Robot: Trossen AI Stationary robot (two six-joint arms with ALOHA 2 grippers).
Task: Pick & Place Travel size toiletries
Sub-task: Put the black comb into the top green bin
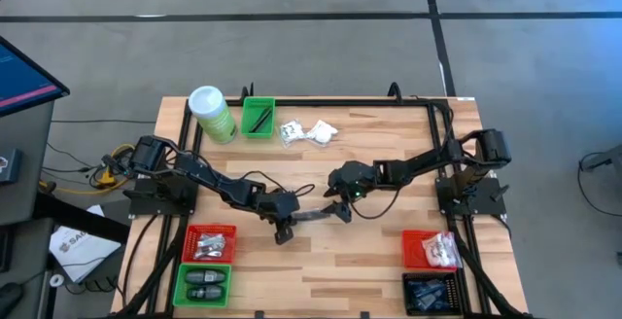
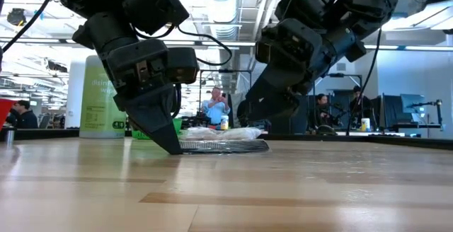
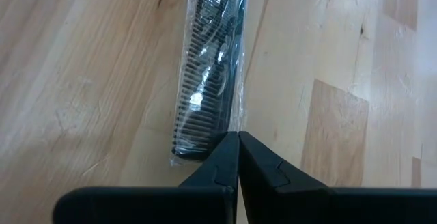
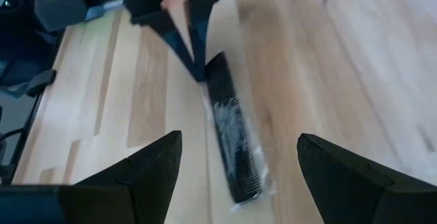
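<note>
Wrapped comb (image 1: 313, 215) mid-table, L hand (image 1: 283, 230) pinching its end, R hand (image 1: 342, 205) open above.

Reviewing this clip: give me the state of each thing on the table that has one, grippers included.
Wrapped comb: flat on the table, still in its clear wrapper.
Left gripper: shut, tips at the comb's end.
Right gripper: open, above the comb.
Green canister: upright, lid on.
White sachets: loose on the table.
Red bin: holds silvery packets.
</note>
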